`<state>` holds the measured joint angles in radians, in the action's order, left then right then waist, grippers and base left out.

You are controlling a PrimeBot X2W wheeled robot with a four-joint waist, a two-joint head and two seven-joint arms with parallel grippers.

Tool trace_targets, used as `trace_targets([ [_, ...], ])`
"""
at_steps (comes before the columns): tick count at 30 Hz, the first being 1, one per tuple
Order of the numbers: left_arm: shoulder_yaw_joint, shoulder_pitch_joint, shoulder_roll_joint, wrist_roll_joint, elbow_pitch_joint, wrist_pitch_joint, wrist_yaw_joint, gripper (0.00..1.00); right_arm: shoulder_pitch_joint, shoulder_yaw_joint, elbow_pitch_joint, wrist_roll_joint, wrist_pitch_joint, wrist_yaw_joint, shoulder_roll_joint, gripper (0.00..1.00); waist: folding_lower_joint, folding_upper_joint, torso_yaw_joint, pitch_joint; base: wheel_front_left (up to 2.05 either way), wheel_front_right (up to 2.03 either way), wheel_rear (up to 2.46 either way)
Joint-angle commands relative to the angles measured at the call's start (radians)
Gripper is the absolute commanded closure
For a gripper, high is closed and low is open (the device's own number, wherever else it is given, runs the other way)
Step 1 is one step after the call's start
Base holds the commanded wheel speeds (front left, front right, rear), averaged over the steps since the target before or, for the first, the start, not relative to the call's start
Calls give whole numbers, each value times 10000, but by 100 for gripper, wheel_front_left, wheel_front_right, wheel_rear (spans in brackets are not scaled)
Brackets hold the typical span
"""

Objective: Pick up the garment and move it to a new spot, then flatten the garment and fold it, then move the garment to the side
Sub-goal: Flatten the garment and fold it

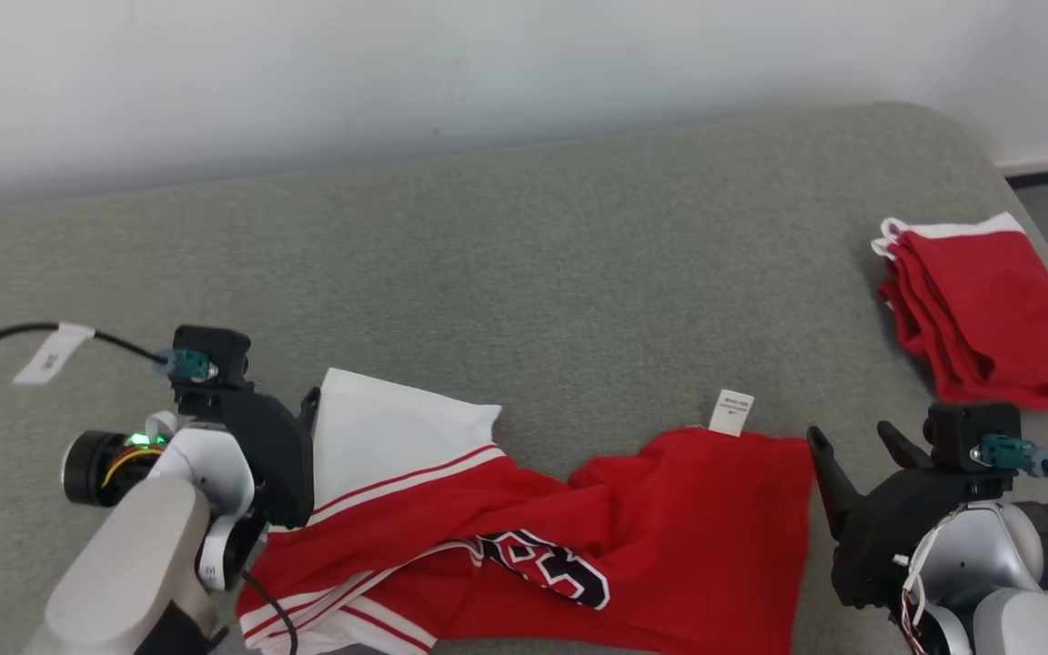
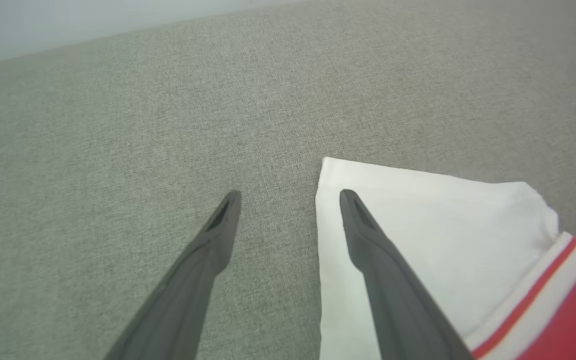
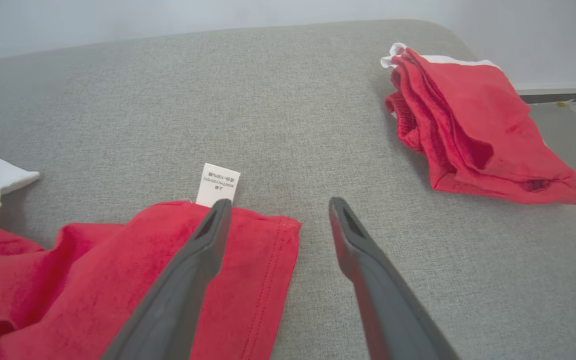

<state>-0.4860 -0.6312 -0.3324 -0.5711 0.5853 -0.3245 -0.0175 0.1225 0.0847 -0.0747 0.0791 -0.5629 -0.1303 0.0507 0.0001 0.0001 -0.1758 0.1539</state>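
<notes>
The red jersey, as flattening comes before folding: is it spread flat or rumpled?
Rumpled: the jersey lies twisted, its middle bunched into folds and the number creased.

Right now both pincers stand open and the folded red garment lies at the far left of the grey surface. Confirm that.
Wrong side: the folded red garment lies at the far right of the grey surface, as the head view shows. The left pincer and right pincer do stand open.
</notes>
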Motion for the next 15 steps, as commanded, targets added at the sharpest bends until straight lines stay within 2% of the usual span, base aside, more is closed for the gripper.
trace_targets([
  [1,-20,-125,66,-27,160,-105,-10,0,55,-13,39,60,49,-12,-9,0,-1,-1,-366,366,0,0,0],
  [15,-223,-1288,225,97,1664,-772,-254,0,159,-87,335,237,277,-12,-8,0,-1,-1,-725,513,0,0,0],
])
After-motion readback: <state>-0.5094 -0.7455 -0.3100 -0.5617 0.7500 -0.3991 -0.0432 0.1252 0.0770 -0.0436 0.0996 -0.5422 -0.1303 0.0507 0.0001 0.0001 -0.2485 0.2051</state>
